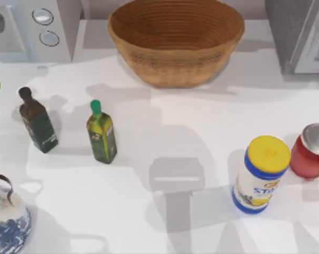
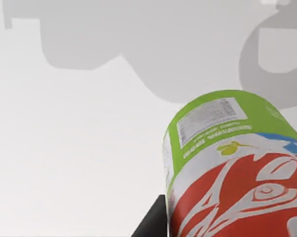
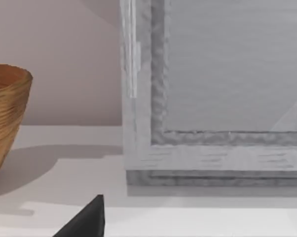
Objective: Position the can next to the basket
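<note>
Up close, the can (image 2: 232, 168) against the left claw's dark finger (image 2: 151, 222) — grip impossible to tell — above white table (image 2: 64, 148).

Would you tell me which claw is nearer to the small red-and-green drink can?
Left. The left claw grips the small red-and-green drink can; the right claw is elsewhere, facing the round tan wicker basket and a grey appliance.

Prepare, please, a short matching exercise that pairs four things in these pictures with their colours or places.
Things:
1. basket
2. can
3. canister
4. jar

Descriptions:
A. yellow lid, blue and white body
B. red with a green base, close in the left wrist view
C. tan wicker, at the table's far middle
D. red, silver lid, at the table's right edge

Pairs: 1-C, 2-B, 3-A, 4-D
</note>
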Robot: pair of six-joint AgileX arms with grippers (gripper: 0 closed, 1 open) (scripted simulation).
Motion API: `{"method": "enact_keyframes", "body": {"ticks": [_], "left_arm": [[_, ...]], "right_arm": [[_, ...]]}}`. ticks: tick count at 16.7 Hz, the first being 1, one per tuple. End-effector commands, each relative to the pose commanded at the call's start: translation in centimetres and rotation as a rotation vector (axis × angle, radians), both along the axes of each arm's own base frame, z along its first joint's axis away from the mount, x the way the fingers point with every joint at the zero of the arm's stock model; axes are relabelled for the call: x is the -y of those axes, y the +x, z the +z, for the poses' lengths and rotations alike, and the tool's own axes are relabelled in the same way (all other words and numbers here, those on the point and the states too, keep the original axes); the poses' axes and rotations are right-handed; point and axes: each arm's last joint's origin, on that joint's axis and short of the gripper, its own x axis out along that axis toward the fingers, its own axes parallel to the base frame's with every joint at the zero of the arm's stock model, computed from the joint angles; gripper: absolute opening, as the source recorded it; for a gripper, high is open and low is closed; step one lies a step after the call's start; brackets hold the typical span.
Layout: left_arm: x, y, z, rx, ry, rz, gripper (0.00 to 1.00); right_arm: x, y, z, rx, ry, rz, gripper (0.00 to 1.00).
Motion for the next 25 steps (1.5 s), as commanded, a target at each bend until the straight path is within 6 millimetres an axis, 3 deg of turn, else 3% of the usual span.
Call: {"method": "enact_keyframes", "body": {"ticks": [3,6,11,14,16,19,25], "left_arm": [[6.2,1.1,1.6,0.014,-0.086,0.081,0.0],[13.4,1.1,1.4,-0.056,-0.161,0.169,0.0],[25.0,-1.5,-0.5,-0.202,-0.182,0.333,0.0],[30.3,-3.8,-1.6,-0.239,-0.149,0.436,0.0],[32.7,-5.0,-2.7,-0.246,-0.114,0.503,0.0],[34.8,-6.2,-4.3,-0.241,-0.062,0.583,0.0],[35.3,-6.5,-4.9,-0.236,-0.043,0.609,0.0]], "right_arm": [[0.0,0.0,0.0,0.0,0.0,0.0,1.0],[0.0,0.0,0.0,0.0,0.0,0.0,1.0],[0.0,0.0,0.0,0.0,0.0,0.0,1.0],[0.0,0.0,0.0,0.0,0.0,0.0,1.0],[0.0,0.0,0.0,0.0,0.0,0.0,1.0],[0.0,0.0,0.0,0.0,0.0,0.0,1.0],[0.0,0.0,0.0,0.0,0.0,0.0,1.0]]}}
